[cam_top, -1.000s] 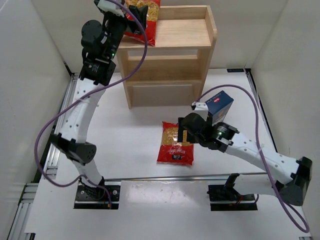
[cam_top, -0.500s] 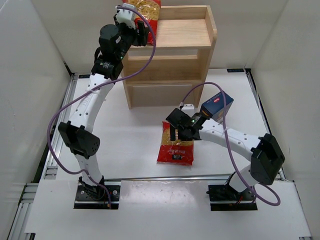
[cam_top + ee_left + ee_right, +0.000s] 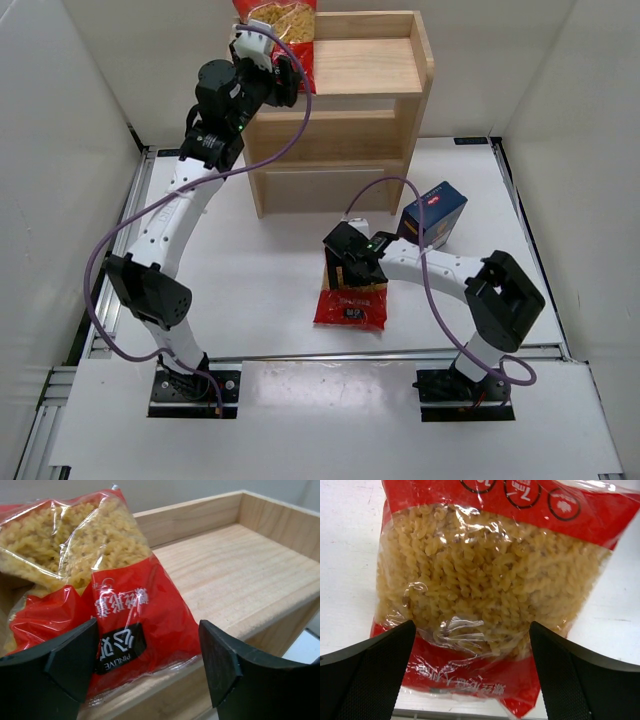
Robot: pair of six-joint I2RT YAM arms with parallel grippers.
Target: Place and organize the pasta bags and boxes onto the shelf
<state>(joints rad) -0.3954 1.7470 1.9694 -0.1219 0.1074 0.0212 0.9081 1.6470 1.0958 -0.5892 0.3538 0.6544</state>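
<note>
Shows a three-tier wooden shelf [image 3: 370, 65] at the back of a white table [image 3: 260, 270]. On its top tier, at the left end, a red bag of spiral pasta [image 3: 280, 20], with the left gripper [image 3: 280, 75] set either side of its lower edge; cannot tell whether pinching it. On the table, a second red bag [image 3: 352, 300] lying flat beneath the right gripper [image 3: 345, 262], fingers spread wide. Near it to the right, a dark blue pasta box [image 3: 433, 213].

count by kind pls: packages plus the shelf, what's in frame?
Red pasta bags: 2
Blue pasta box: 1
Wooden shelf: 1
Total: 4
</note>
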